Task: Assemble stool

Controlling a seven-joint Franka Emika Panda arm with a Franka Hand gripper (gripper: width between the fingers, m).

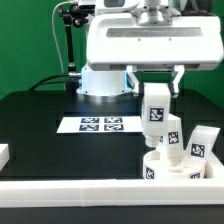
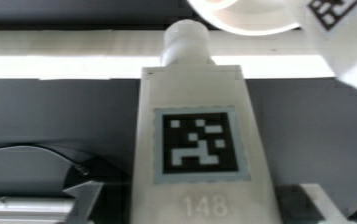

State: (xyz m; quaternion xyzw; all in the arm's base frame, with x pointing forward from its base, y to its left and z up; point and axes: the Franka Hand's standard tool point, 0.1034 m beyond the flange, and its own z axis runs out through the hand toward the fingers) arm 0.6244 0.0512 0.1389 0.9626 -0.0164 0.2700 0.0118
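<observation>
seat: the round white rimmed seat [image 1: 172, 168] sits at the near edge of the bench [image 1: 40, 135], toward the near corner on the exterior view's right, close against the white border rail [image 1: 90, 190].
legs at the seat: one leg [image 1: 169, 138] stands upright at the seat; whether it is seated in a socket cannot be told. Another leg [image 1: 203, 143] stands just beside it, further toward the exterior view's right.
held leg: a third leg [image 1: 155, 106] hangs upright in the claw [image 1: 154, 88], above the seat and off the bench.
claw state: closed on the held leg, fingers [image 2: 72, 195] pressed against its two sides near the upper end; the tagged face [image 2: 198, 142] looks out at the wrist camera.
long axis: the held leg's long axis runs vertical; the wrist view shows its narrower peg end [image 2: 185, 45] pointing down toward the seat rim [image 2: 255, 12].
deciding relation: the seat lies below the leg's peg end and, judging by both views, a little to one side; the free socket itself is not visible.
next move: likely a small sideways correction, then a straight descent.
arm pose: wrist tilted well off straight down over the bench's near edge, the arm's base [image 1: 100, 82] at the far edge.
marker board: flat marker board [image 1: 98, 124] mid-bench, well apart from the work.
</observation>
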